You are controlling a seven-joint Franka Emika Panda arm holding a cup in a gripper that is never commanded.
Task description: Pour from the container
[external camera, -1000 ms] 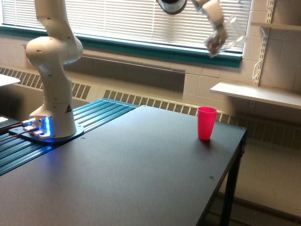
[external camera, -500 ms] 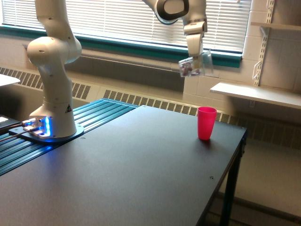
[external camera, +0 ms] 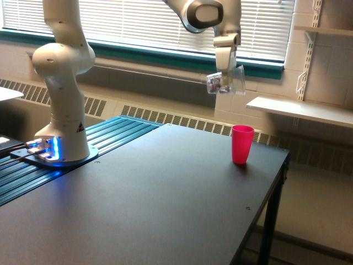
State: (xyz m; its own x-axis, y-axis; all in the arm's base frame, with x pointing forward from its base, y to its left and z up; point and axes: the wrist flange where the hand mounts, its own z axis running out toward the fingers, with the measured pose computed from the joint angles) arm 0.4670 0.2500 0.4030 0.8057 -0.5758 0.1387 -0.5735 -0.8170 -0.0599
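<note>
Dark tabletop (external camera: 165, 210), bare in the foreground. Arm base (external camera: 60, 138) stands at the exterior view's left, blue light at its foot. Pink cup (external camera: 242, 144) upright near the far right edge of the tabletop. Above it and slightly toward the view's left, the tool (external camera: 225, 77) hangs in the air, pinching the clear plastic cup (external camera: 226, 83), which lies on its side with dark bits inside. Behind: radiator, blinds (external camera: 138, 22), wall shelf (external camera: 298, 110).

Risk, judged: the clear plastic cup sits well above the pink cup and not squarely over it; bits poured from here could miss or bounce out, scattering over the tabletop edge.
</note>
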